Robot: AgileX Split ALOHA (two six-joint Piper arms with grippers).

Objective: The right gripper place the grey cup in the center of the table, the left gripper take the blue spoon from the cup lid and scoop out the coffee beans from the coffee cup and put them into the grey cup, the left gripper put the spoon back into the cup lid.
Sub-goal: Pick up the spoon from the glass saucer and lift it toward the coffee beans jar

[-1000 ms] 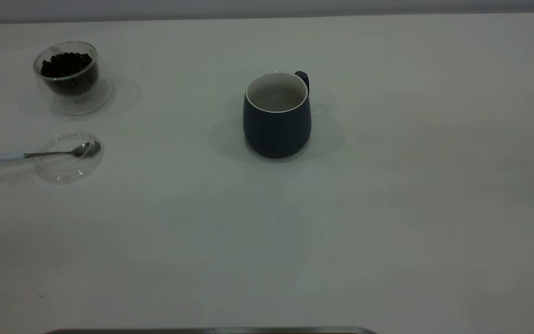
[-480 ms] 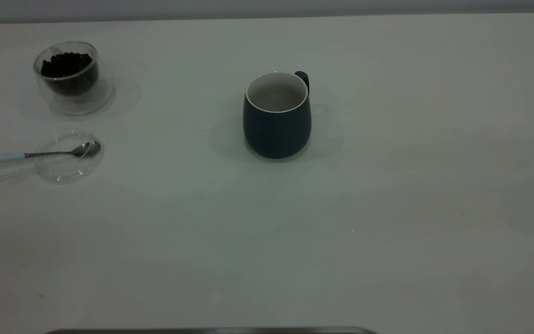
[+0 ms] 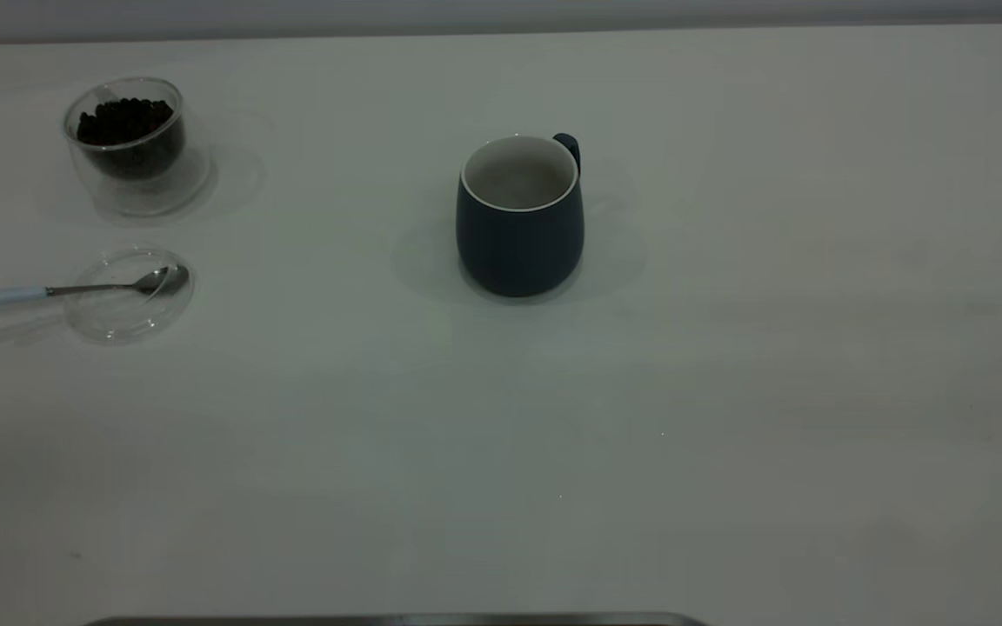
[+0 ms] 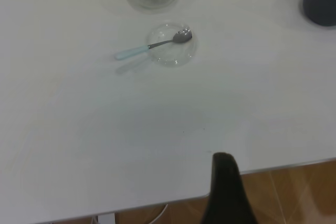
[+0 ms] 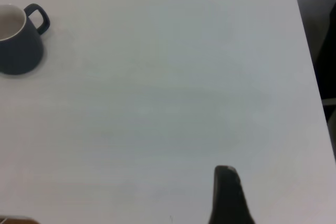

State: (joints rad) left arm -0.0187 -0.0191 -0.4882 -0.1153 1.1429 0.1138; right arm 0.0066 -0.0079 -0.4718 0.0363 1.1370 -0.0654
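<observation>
Left claw (image 4: 227, 192) and right claw (image 5: 227, 195) aloft, left still, right moving, only 1 dark tip each.

From the exterior view I see dim, flat light with a grey-green cast over the table (image 3: 727, 391). Soft faint shadows spread to both sides of the grey cup (image 3: 519, 217), and paler ones lie beside the coffee cup (image 3: 131, 143) and under the blue spoon (image 3: 49, 291). Both my wrist views are brighter. The cup lid (image 4: 171, 51) shows small glints there.
</observation>
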